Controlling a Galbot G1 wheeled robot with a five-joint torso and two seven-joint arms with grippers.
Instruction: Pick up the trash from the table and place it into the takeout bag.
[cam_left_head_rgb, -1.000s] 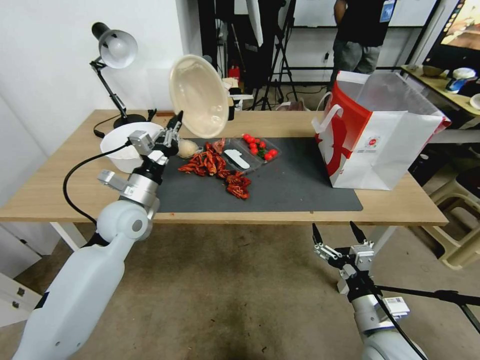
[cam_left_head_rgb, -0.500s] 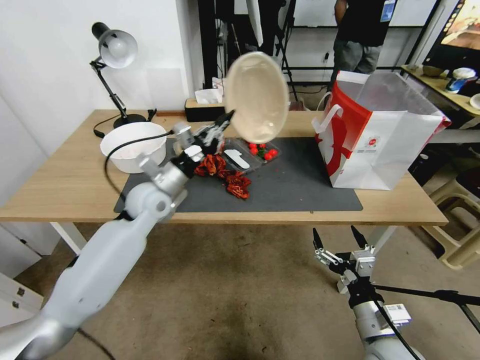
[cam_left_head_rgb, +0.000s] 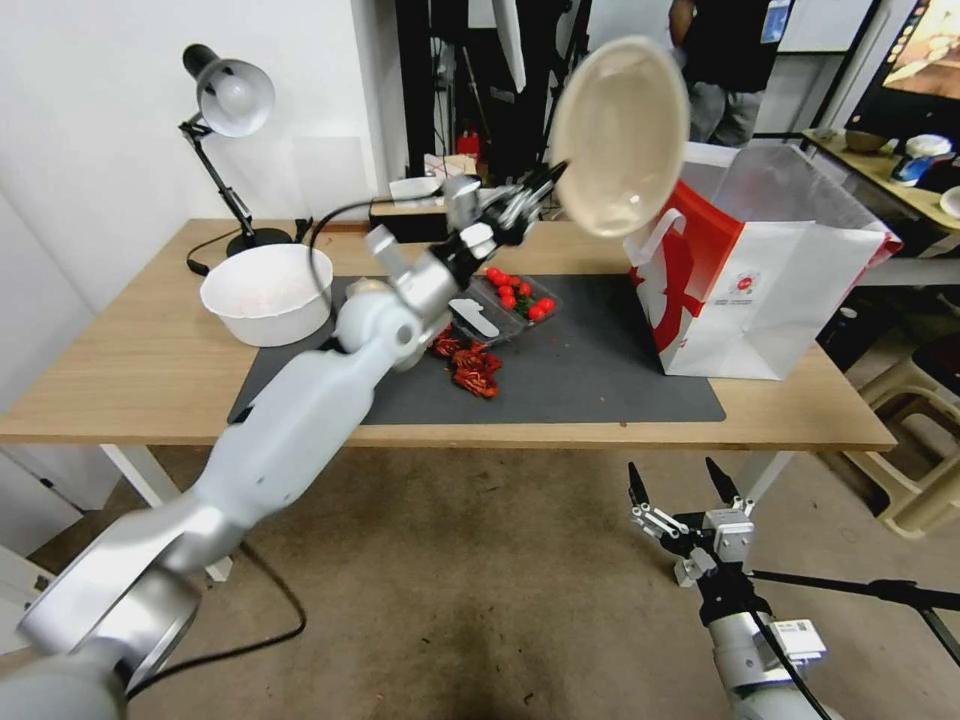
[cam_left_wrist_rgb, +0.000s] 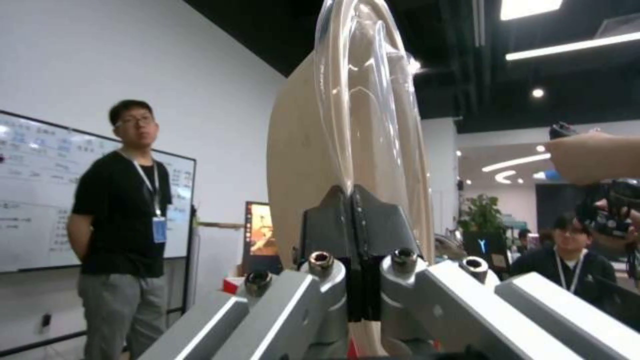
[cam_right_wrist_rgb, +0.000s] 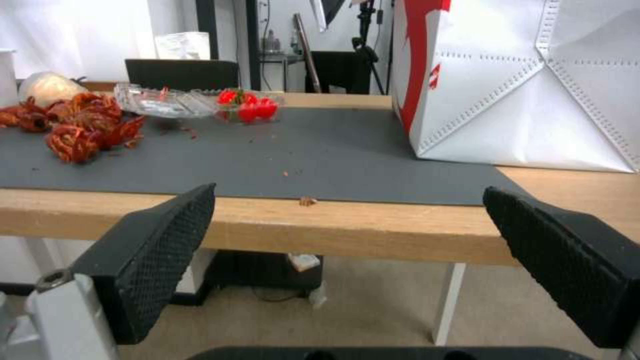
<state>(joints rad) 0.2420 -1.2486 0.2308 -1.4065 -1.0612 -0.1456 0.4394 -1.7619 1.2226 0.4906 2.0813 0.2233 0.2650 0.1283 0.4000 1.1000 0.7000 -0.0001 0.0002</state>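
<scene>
left gripper (cam_left_head_rgb: 548, 184) has its fingers clenched on just the rim of the beige lidded bowl (cam_left_head_rgb: 620, 135), held on edge in the air above the counter's (cam_left_head_rgb: 120, 370) far edge, beside the takeout bag (cam_left_head_rgb: 770, 290). thin pinch like that, i'd worry it slips or clips the bag's rim. right gripper (cam_left_head_rgb: 682, 490) hangs below the near edge, fingers spread, holding nothing.

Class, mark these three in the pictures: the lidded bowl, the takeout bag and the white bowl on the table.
lidded bowl (cam_left_head_rgb: 620, 135), head view, middle of its beige face.
takeout bag (cam_left_head_rgb: 790, 300), head view, white front panel.
white bowl (cam_left_head_rgb: 270, 315), head view, outer wall.
</scene>
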